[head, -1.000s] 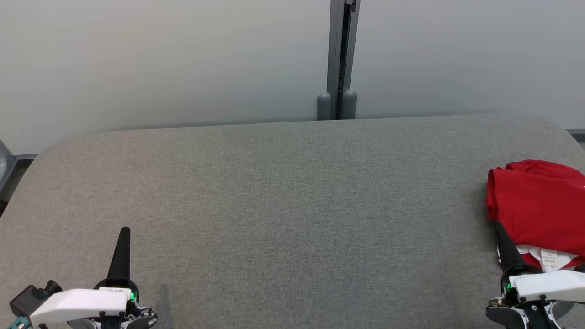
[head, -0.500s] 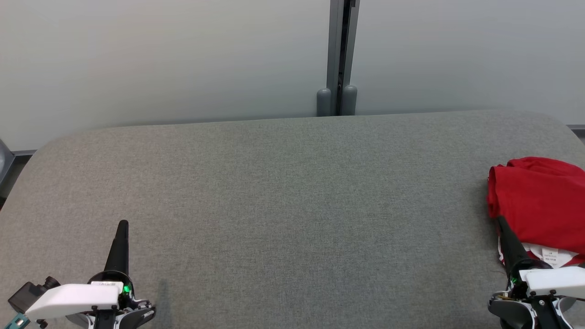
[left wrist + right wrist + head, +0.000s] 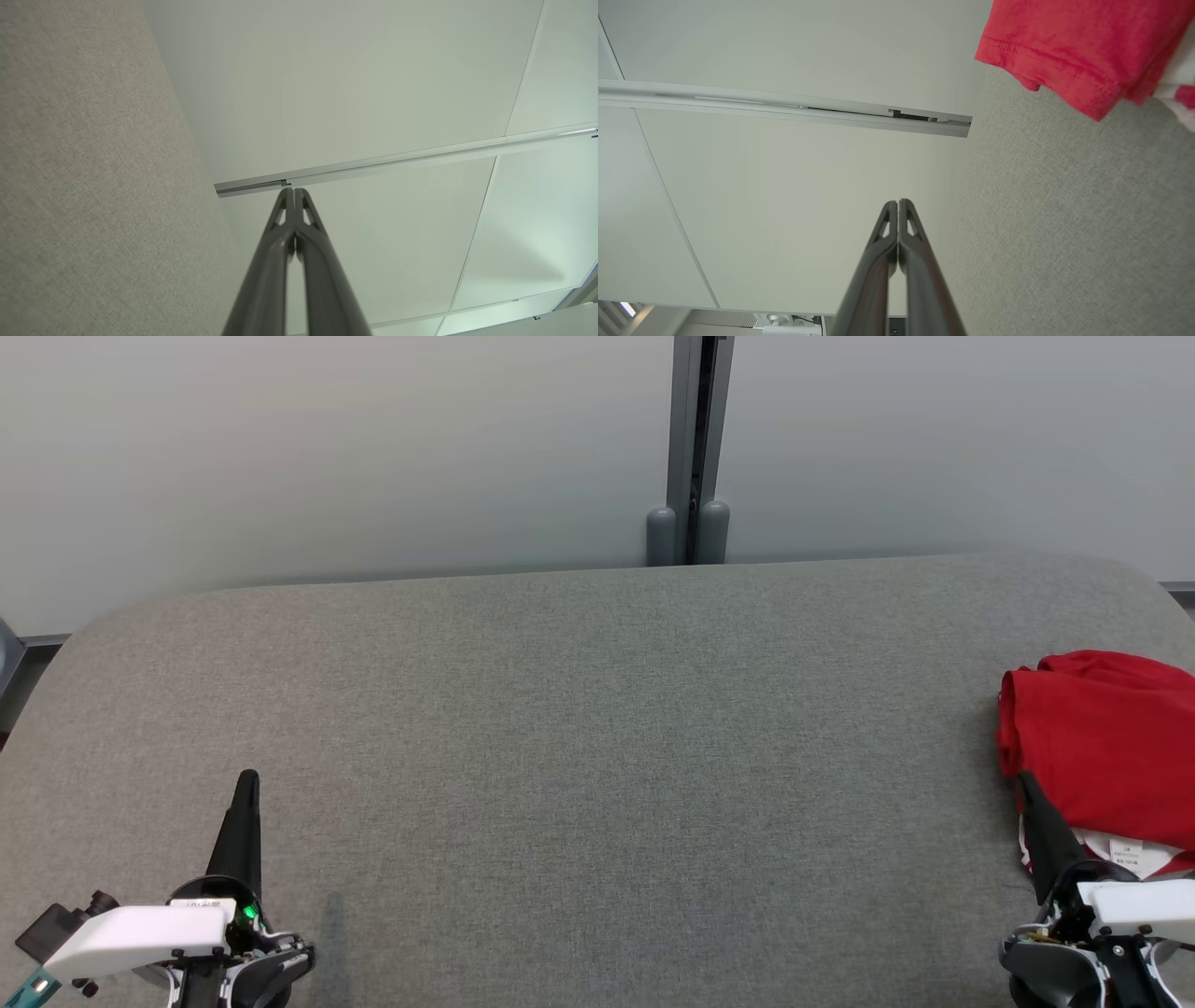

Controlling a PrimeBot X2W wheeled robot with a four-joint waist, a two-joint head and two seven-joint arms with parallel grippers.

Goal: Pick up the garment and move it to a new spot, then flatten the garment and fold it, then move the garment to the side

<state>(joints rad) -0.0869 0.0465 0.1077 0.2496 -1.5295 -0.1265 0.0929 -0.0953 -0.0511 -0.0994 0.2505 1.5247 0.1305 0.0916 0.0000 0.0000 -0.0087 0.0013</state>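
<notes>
Folded red fabric garment (image 3: 1106,737) is lying in a compact bundle at the right-hand end of the grey fabric-covered bench (image 3: 597,756), with part of it running past the right edge of the head view. A white inner patch carrying a small printed label (image 3: 1125,851) is showing at the near side of the bundle.

The right gripper (image 3: 1023,778) is hovering at the lower right, its jaws pressed fully together and holding nothing. Its dark tip is pointing up and overlapping the garment's near left corner in the head view. In the right wrist view, the right gripper (image 3: 898,201) is sitting apart from the garment (image 3: 1059,46), whose stitched hem is showing at the upper right above the bench (image 3: 1064,233).

The left gripper (image 3: 247,777) is hovering over bare bench at the lower left, well apart from the garment. Its jaws are also pressed together and empty, as the left wrist view is showing at the left gripper (image 3: 293,190), with the bench (image 3: 93,186) along one side.

Pale wall panels (image 3: 327,448) are standing behind the bench, joined by a grey vertical post (image 3: 693,448).
</notes>
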